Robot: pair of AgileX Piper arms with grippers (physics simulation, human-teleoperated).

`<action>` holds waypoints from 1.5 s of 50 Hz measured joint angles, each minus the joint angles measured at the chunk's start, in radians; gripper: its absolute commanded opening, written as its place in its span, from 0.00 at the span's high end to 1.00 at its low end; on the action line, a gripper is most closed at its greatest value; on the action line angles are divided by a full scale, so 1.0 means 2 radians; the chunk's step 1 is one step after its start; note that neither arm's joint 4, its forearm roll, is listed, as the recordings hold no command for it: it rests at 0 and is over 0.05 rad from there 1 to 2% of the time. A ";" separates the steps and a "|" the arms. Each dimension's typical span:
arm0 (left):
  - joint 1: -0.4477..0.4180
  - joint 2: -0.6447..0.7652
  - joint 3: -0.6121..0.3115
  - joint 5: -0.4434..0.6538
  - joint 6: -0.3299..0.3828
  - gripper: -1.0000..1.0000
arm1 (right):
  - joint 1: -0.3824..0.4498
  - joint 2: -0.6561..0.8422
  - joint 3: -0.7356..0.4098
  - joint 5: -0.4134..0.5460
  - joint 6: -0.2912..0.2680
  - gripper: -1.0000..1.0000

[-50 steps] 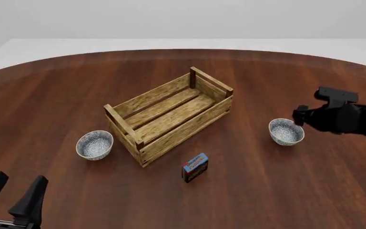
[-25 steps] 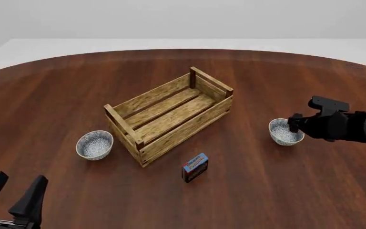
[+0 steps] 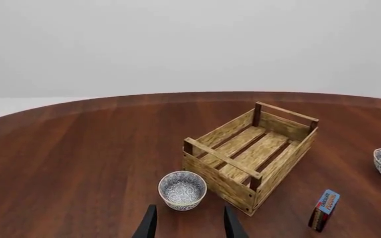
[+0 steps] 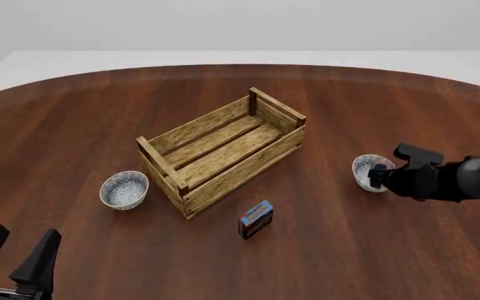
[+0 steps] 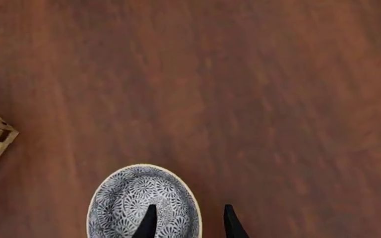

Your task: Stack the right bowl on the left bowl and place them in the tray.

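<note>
The right end effector point(image 5: 188, 223) reaches low near the desk's right edge, fingers parted astride the right bowl's point(image 4: 367, 171) rim. The left end effector point(image 4: 17, 257) waits open by the near-left corner.

Light is bright, even and diffuse — no single source shows. The dark reddish-brown wooden table point(image 4: 73, 125) carries a broad, soft sheen, paler toward its far edge. Around the large light-wood slatted crate point(image 4: 220, 150) shadows are faint, just a thin dark line at its base. The front and left wrist views are sharp, the right wrist view soft — no glare spots or visible distortion.
</note>
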 measured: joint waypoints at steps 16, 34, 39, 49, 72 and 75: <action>0.001 0.000 0.002 -0.001 -0.003 0.00 | 0.006 0.000 -0.002 -0.013 0.009 1.00; 0.002 -0.001 0.001 -0.002 -0.005 0.00 | 0.003 -0.037 0.012 0.005 -0.014 1.00; 0.002 -0.001 0.001 -0.001 -0.005 0.00 | 0.004 -0.066 0.023 0.012 -0.023 1.00; 0.002 -0.001 -0.003 0.000 -0.005 0.00 | 0.012 -0.136 0.048 0.024 -0.033 1.00; -0.005 0.000 -0.018 0.008 0.004 0.00 | 0.057 -0.323 0.100 0.050 -0.056 1.00; -0.005 0.000 -0.020 0.009 0.005 0.00 | 0.067 -0.349 0.106 0.051 -0.057 1.00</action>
